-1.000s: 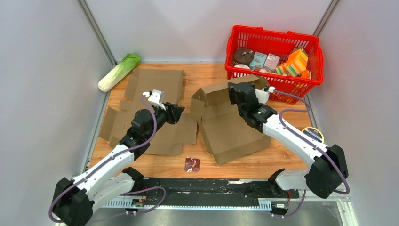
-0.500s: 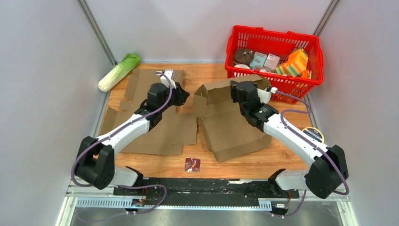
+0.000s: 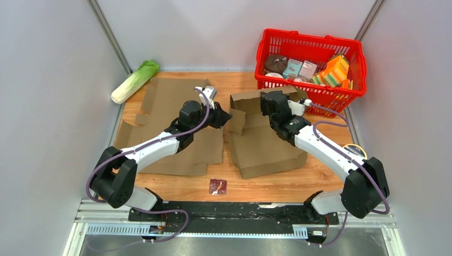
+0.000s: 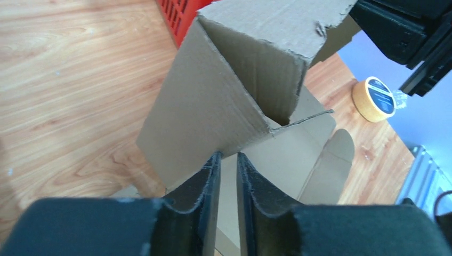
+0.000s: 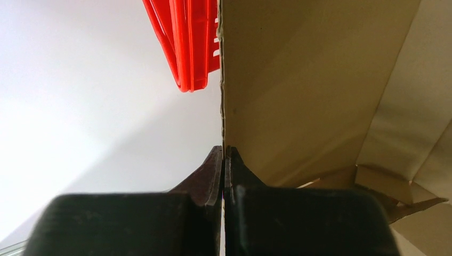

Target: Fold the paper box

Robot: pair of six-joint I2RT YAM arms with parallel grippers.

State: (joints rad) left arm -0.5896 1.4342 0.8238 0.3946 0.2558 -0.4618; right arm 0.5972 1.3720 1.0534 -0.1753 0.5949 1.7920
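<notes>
1. Top external: the paper box (image 3: 264, 146) is sitting half-raised mid-table, just in front of the red basket (image 3: 312, 38). The basket is holding packets and orange blocks, and the box is showing nothing inside.
2. Left wrist: the left gripper (image 4: 225, 156) is standing narrowly parted at a corner of the side flap (image 4: 202, 117). I cannot tell whether it is gripping. The flap probably needs seating deeper before squeezing.
3. Right wrist: the right gripper (image 5: 223, 150), fingers pressed together, is pinching the edge of the rear wall (image 5: 309, 80). It should be bracing while the flap folds inward.
</notes>
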